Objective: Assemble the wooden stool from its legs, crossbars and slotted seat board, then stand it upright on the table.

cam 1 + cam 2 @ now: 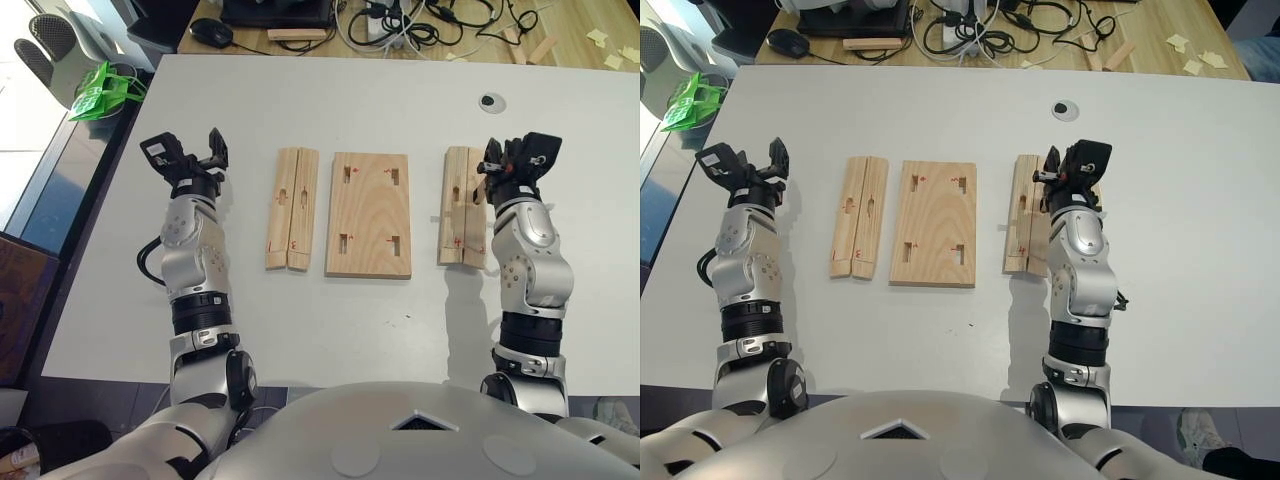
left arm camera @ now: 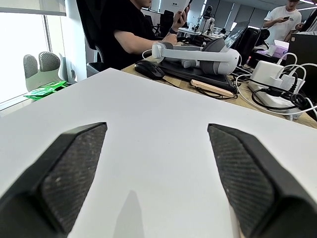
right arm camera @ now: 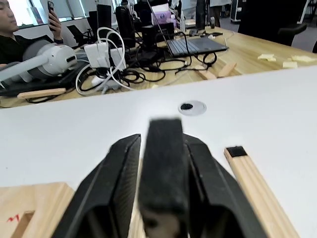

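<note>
Left end effector (image 1: pixel 188 150) is sitting wide open, its two pads (image 2: pixel 74 173) spread well apart with bare white tabletop (image 1: pixel 400 100) showing between them. It's hanging near the left side of the tabletop, apart from the wood. Right end effector (image 1: pixel 510 160) is looking closed, fingers pressed together, and I honestly can't tell if anything is pinched in there. It's hovering at the far end of the right-hand pair of wooden pieces (image 1: pixel 455 215), by their outer edge. It's not actually touching them.

Moving outward, the stool is in parts, with one short piece already standing in a right-hand piece's slot. The seat board (image 1: pixel 368 213), with its four slots, is lying in the middle between the two arms. The left-hand pair of wooden pieces (image 1: pixel 292 210) is lying side by side, touching each other, just beside the board's left edge. The right-hand pair is doing the same on the other side.

Further back, a small round grommet (image 1: pixel 492 101) is sitting in the tabletop beyond the right end effector. Behind that, a wooden tabletop (image 1: pixel 565 15) is carrying a mouse (image 1: pixel 211 32), a tangle of cables (image 1: pixel 400 25) and a white headset (image 2: pixel 198 52). A green bag (image 1: pixel 100 88) is sitting off the far left corner.
</note>
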{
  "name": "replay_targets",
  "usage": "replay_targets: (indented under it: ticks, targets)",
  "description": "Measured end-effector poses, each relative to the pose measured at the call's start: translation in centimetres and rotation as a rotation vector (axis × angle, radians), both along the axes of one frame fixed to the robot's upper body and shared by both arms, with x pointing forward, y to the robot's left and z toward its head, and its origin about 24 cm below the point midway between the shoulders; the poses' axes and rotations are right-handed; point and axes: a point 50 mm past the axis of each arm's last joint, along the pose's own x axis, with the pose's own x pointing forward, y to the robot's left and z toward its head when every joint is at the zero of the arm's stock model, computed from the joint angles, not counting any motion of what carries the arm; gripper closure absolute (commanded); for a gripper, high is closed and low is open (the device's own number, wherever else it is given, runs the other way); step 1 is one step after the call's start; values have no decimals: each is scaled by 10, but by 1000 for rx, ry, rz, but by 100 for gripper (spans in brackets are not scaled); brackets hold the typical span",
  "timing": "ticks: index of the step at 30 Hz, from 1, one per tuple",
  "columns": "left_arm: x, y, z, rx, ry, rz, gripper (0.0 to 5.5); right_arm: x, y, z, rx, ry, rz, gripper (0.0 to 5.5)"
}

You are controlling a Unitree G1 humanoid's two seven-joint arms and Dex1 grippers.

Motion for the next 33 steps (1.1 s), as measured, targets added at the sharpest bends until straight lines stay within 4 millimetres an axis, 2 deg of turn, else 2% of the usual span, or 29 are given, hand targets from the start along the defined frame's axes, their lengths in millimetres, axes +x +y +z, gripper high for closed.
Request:
replay_targets:
  ticks: [6, 12, 15, 17, 18, 20, 21, 26, 33]
  targets:
    - [1, 0, -1, -8, 5, 0, 173, 13, -2, 45, -71, -238, 0, 272]
    - [2, -1, -3, -20, 6, 1, 173, 31, -2, 102, -90, -413, -18, 272]
    - [3, -1, -2, -20, 4, 2, 173, 34, -3, 116, -89, -431, -35, 272]
    - [3, -1, -2, -20, 4, 1, 173, 36, -1, 107, -62, -344, -35, 272]
    - [3, -1, -2, -20, 4, 1, 173, 38, 1, 91, -41, -238, -40, 272]
    - [3, -1, -2, -19, 4, 0, 173, 34, 3, 41, -4, 30, -42, 272]
    - [3, -1, -2, -18, 5, 0, 173, 31, 4, 30, 5, 78, -44, 272]
    - [3, -1, -2, -18, 4, -1, 173, 29, 0, 21, 55, 133, -99, 272]
    - [3, -2, -1, -18, 1, 1, 173, 33, -6, 28, 65, 63, -125, 272]
